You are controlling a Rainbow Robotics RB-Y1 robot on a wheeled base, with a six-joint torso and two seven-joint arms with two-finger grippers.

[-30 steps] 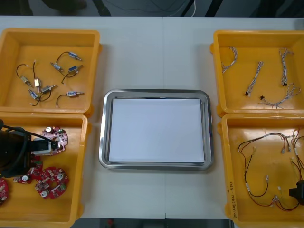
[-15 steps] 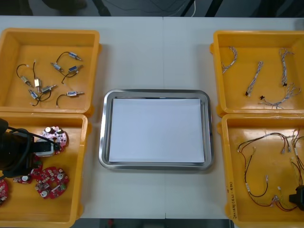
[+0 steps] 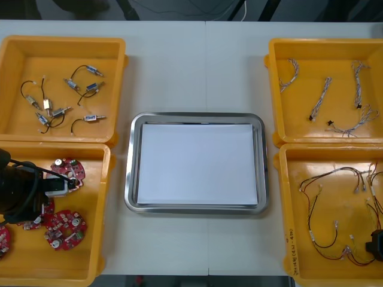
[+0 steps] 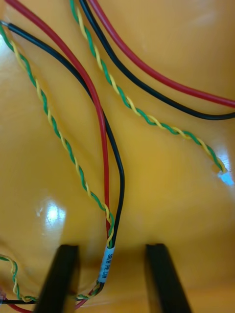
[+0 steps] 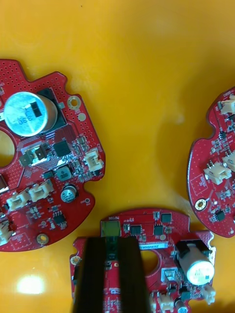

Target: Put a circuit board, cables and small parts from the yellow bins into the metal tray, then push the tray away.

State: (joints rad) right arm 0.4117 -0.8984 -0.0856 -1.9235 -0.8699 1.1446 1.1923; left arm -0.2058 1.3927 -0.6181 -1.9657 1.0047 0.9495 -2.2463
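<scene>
At the near-left yellow bin (image 3: 105, 203), your left gripper (image 3: 71, 183) is reaching low over the bin floor. Its fingers (image 5: 98, 274) are pressing nearly together, clamping the edge of one round red circuit board (image 5: 161, 232). Two more boards (image 5: 44, 161) are lying flat on the bin floor just beside it.

At the near corner of the near-right yellow bin (image 3: 286, 209), your right gripper (image 3: 377, 244) is hovering with its own fingers (image 4: 61, 279) standing apart. A red and black cable pair (image 4: 117, 186) carrying a white label (image 4: 105, 264) and a green-and-yellow twisted cable (image 4: 58, 137) are running up between them.

The metal tray (image 3: 128, 179), white inside, is sitting on the table between the bins.
</scene>
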